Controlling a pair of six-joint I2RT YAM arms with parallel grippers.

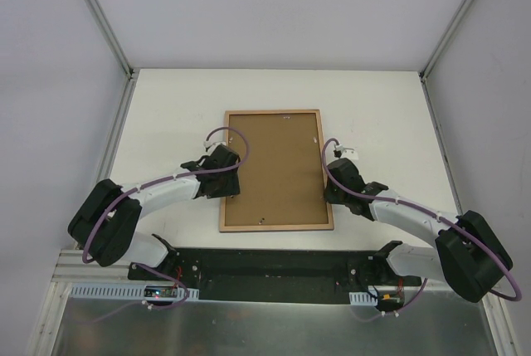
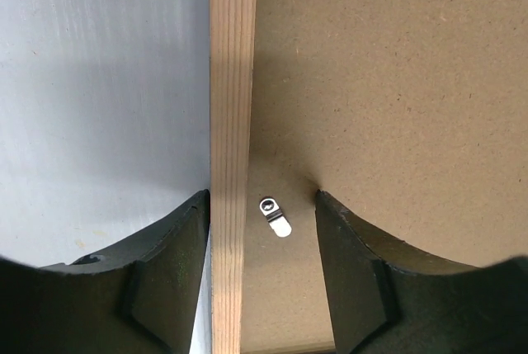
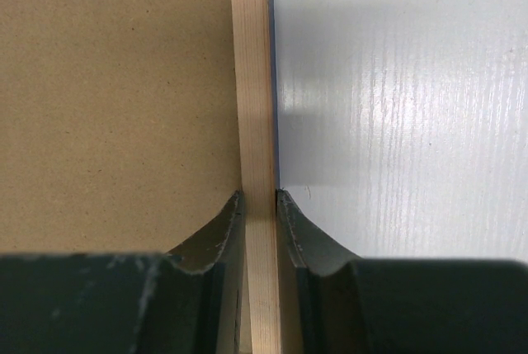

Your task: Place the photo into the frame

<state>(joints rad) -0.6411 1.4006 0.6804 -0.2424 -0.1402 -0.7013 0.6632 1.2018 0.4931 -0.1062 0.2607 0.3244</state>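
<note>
The frame [image 1: 274, 112] lies face down on the white table, its light wood back up and the plain brown backing board [image 1: 274, 169] set inside it. The photo is hidden. My left gripper [image 1: 226, 175] is open and straddles the frame's left rail [image 2: 233, 82]. A small metal turn clip [image 2: 275, 216] on the backing board [image 2: 388, 82] lies between its fingers. My right gripper [image 1: 330, 183] is shut on the frame's right rail [image 3: 252, 82], one finger on the board side and one on the table side.
The white table [image 1: 382, 115] extends around the frame. Grey walls with metal posts [image 1: 99, 16] enclose the back and sides. The black arm-base rail [image 1: 274, 265] runs along the near edge.
</note>
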